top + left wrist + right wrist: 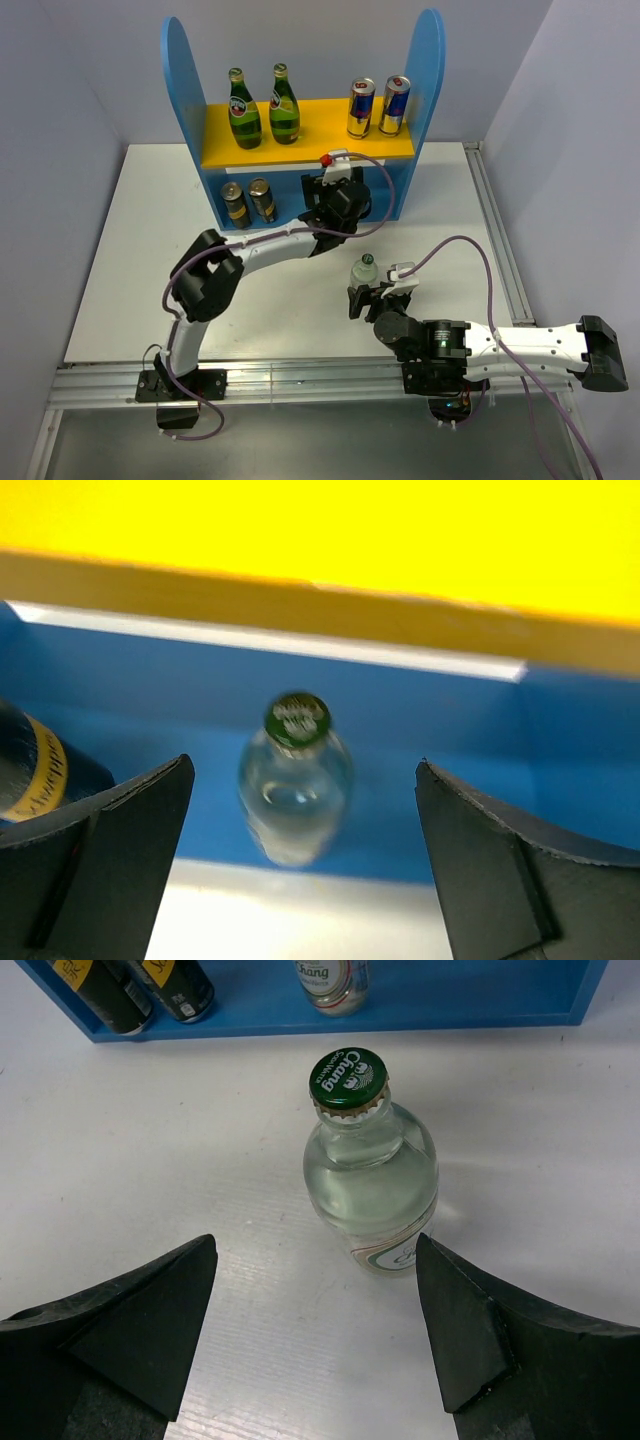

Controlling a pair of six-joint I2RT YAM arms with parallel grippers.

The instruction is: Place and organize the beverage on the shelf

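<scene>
The shelf [428,60] stands straight ahead of the left claw [302,768], whose jaws gape wide and empty, with one clear bottle [295,805] upright on the lower level just beyond its tips. On the desk [130,280] the right claw [315,1250] is spread apart too, holding nothing, and the other bottle [370,1180] stands just ahead of it, off-centre towards the right finger but untouched. It looks like hard, slick glass, full and bottom-heavy, so I'd clamp the round body below the neck, never the cap.
</scene>
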